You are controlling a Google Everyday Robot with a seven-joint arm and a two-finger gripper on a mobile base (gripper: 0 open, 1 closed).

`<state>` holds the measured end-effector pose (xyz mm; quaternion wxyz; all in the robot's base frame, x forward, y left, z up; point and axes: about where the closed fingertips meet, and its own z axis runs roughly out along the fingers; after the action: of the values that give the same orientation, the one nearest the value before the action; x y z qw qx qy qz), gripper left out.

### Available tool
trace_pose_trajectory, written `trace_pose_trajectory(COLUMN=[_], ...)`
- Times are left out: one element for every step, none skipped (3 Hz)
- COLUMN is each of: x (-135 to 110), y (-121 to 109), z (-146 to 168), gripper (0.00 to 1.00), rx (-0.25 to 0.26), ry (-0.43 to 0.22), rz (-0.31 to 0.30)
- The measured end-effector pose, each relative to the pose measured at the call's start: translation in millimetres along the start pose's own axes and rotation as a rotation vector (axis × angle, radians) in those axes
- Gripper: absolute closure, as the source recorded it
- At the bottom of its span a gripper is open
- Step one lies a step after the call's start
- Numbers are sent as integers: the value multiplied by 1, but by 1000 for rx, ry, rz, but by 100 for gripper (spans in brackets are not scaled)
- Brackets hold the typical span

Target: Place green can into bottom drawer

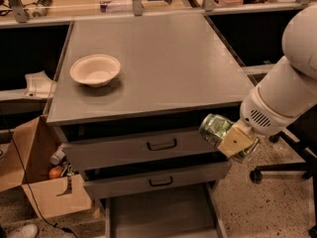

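Observation:
My gripper (233,140) is shut on the green can (216,129), a shiny can with green-and-white print, held on its side. It hangs in the air in front of the cabinet's right front corner, level with the top drawer. The white arm reaches in from the right. The bottom drawer (158,214) is pulled out below, a wide shallow grey tray with a bare floor. The can is above and to the right of that tray.
A cream bowl (95,69) sits on the grey cabinet top (163,53) at the left. Two upper drawers (153,145) with dark handles stand slightly ajar. A cardboard box (44,182) stands at the lower left, an office chair base (280,170) at the right.

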<state>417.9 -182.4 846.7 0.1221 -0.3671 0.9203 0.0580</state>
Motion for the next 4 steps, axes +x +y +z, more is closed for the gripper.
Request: trace_pose_trajectory(x=[1, 11, 15, 18], y=[3, 19, 33, 37], z=[6, 40, 77, 87], gripper=[100, 100, 100, 100], rx=[-11, -78, -134, -147], ry=[2, 9, 13, 18], rz=[3, 36, 54, 62])
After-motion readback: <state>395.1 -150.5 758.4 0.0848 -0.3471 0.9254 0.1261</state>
